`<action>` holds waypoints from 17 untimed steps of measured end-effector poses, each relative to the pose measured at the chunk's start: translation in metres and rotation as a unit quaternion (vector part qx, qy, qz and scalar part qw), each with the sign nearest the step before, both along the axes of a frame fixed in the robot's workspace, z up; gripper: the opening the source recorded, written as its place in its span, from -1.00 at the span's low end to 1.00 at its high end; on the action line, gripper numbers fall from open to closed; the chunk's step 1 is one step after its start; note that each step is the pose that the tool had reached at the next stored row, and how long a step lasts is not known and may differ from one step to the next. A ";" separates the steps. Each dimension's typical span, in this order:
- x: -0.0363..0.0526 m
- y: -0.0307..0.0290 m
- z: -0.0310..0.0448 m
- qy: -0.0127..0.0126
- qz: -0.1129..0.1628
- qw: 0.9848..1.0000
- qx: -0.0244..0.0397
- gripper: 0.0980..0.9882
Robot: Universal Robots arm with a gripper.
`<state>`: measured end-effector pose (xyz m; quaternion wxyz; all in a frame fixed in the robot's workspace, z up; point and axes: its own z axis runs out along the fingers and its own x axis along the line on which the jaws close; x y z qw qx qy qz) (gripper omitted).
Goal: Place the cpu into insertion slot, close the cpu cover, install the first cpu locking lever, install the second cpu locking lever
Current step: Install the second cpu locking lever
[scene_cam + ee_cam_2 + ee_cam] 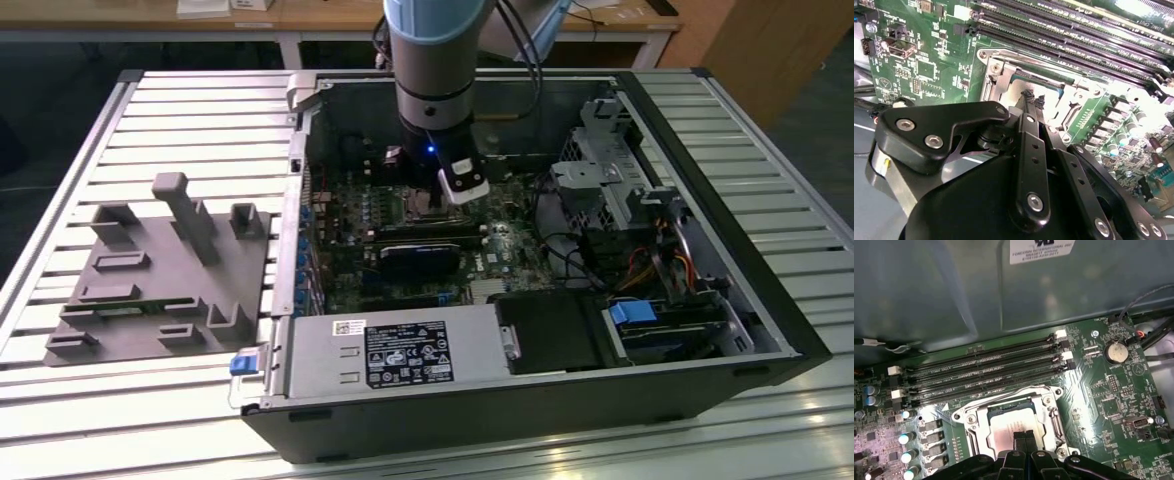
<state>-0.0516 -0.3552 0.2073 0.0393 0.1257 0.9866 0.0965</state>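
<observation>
The gripper (1024, 436) has its fingertips (1018, 437) pressed together, holding nothing, their tips on the cpu (1010, 425) — which lies in the slot (985, 416), framed by the cover (1046, 412), beside the memory slots (984, 371) on the board (1114, 390).

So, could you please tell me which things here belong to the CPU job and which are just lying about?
Job:
- cpu, seated in the insertion slot
- cpu cover, down over it
- gripper, jaws together at the cpu

Lying about:
- memory slots
- coin battery
- power supply
- grey fixture block
</observation>
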 end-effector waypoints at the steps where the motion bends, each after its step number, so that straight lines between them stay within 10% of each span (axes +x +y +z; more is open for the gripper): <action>1: 0.0000 0.0004 0.0014 0.000 0.000 1.000 -0.001 -0.99; 17: 0.0000 0.0042 0.0197 0.000 0.000 1.000 -0.027 -0.99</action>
